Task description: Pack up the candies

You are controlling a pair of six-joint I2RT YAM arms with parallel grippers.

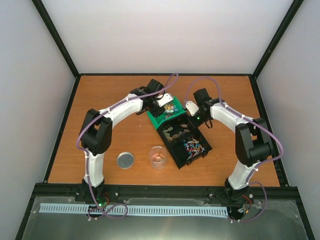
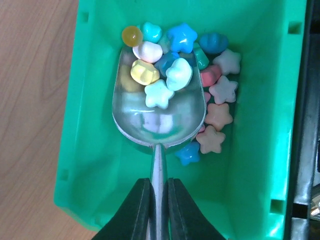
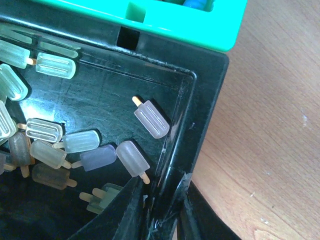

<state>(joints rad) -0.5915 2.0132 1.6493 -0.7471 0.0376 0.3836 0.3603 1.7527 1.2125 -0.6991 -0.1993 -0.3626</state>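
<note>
Our left gripper (image 2: 159, 187) is clamped tight on the handle of the metal scoop (image 2: 159, 120). Its bowl lies in the green bin (image 2: 260, 125), with several candies (image 2: 167, 75) aboard and more heaped just beside it. We should lift level and slowly so none roll off, then carry them to the clear cup (image 1: 159, 157), likely their destination. Our right gripper (image 3: 162, 210) is pinched narrow on the corner wall of the black tray (image 3: 200, 100); a firm hold there should steady the bins.
</note>
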